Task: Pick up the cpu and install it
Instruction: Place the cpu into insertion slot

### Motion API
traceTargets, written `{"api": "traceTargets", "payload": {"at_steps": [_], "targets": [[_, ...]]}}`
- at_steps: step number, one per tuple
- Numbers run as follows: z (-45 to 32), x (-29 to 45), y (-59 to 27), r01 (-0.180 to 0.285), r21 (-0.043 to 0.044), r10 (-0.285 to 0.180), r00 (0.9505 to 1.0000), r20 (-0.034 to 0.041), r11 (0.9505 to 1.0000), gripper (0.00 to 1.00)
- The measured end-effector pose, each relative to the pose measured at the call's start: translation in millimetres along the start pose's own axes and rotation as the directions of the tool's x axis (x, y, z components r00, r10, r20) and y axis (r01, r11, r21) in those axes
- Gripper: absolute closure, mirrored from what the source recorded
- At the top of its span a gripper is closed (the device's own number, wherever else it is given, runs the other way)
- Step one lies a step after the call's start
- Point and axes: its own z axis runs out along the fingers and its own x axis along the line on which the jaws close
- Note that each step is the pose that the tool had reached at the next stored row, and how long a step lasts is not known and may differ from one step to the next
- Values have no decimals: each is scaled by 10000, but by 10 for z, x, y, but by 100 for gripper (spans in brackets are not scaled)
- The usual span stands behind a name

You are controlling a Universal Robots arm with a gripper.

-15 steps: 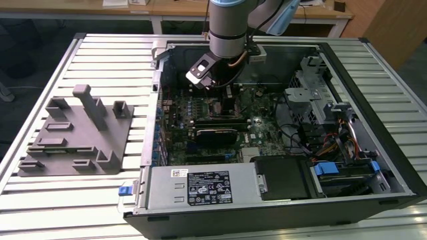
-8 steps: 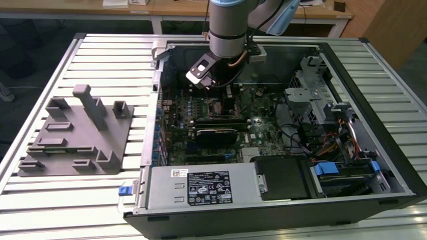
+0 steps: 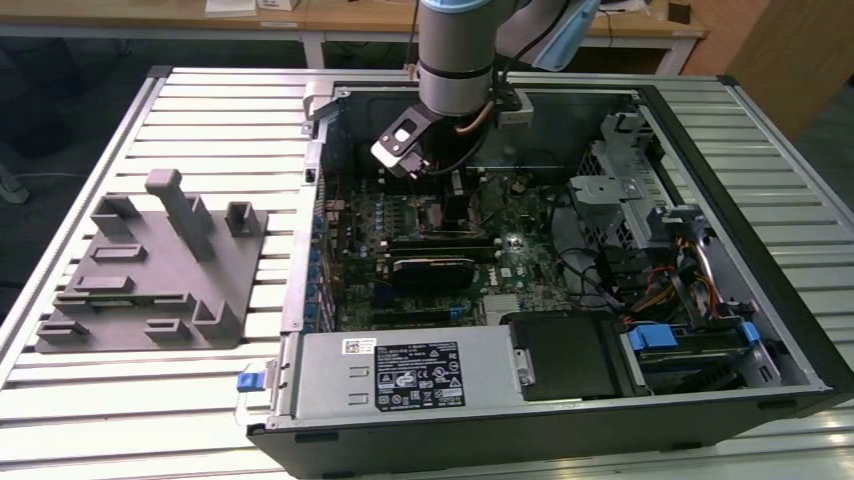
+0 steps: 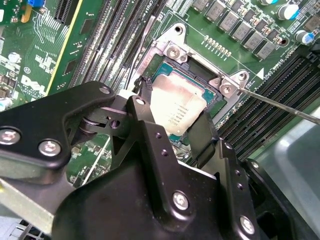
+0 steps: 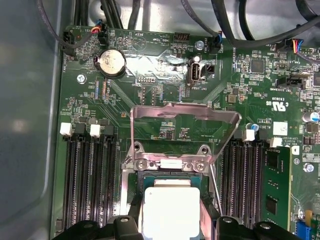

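Note:
The cpu (image 4: 176,107), a small square chip with a silver-grey top, lies level at the open socket (image 4: 165,60) on the green motherboard. My gripper (image 4: 172,117) has one black finger (image 4: 144,97) beside one edge of the chip and the other beside the opposite edge, but it is not shut on the chip. In the first wrist view the cpu (image 5: 169,207) sits between the same fingers (image 5: 134,220), inside the socket frame. In the exterior view my gripper (image 3: 447,185) reaches down into the open computer case (image 3: 747,250), over the board's upper middle.
The socket's metal load plate (image 5: 185,117) stands flipped open behind the chip, and its thin lever (image 5: 215,190) is raised beside it. Memory slots (image 5: 90,175) flank the socket. A grey plastic block (image 3: 147,265) lies on the slatted table at the exterior view's left.

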Motion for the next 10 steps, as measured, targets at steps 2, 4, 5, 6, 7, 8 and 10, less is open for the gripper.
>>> {"api": "traceTargets", "payload": {"at_steps": [2, 4, 5, 6, 7, 8, 10], "targets": [[0, 0, -1, -11, 0, 11, 10000, -15, 10000, 46], [1, 1, -1, -16, -1, 16, 10000, -32, 10000, 46], [1, 1, -1, -17, -1, 17, 10000, -33, 10000, 46], [1, 2, -1, -17, -1, 17, 10000, -36, 10000, 46], [1, 2, -1, -17, -2, 17, 10000, -37, 10000, 46], [1, 2, -1, -16, -1, 16, 10000, -38, 10000, 46], [2, 2, -2, -16, 0, 16, 10000, -41, 10000, 46]]}}
